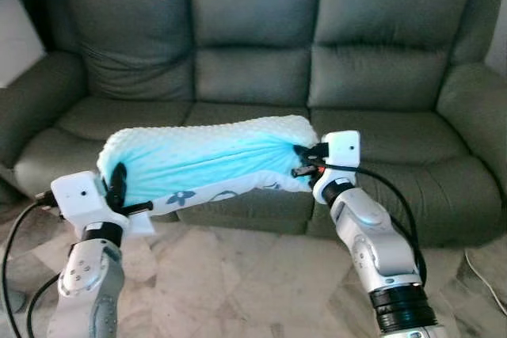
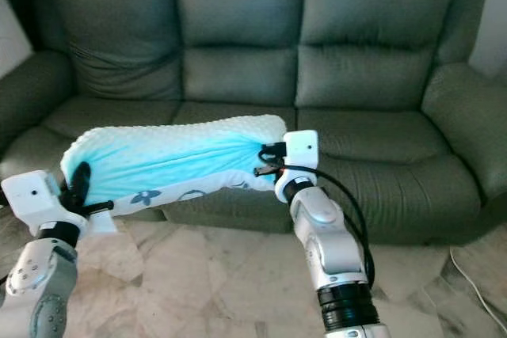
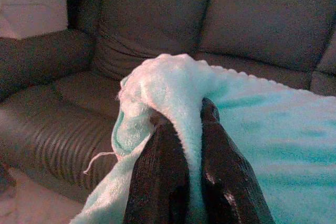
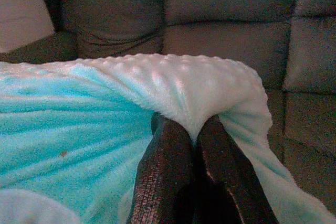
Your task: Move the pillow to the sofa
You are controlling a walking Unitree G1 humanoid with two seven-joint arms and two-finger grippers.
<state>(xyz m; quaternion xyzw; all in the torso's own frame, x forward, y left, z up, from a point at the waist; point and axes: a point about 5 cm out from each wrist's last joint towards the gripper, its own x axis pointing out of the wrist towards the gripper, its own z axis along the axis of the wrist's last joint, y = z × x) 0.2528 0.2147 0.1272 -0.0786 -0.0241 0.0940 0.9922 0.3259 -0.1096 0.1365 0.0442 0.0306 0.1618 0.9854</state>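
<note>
I have the pillow (image 1: 207, 160) stretched between both arms, held in the air just before the sofa (image 1: 261, 53) seat's near edge. The left gripper (image 3: 189, 129) pinches its left end, the right gripper (image 4: 193, 135) its right end; the printed underside looks floral, I think.

Silver arms, white wrist blocks, black cables — fingers seemingly ribbed black.

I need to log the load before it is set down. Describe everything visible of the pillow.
The pillow is long, soft and turquoise, with a bumpy, dotted plush top and a white underside edge printed with dark flowers. It hangs in the air, stretched lengthwise in front of the green sofa, above the front edge of its seat cushions. The left gripper pinches one end and the right gripper the other, bunching the fabric into folds.
</note>
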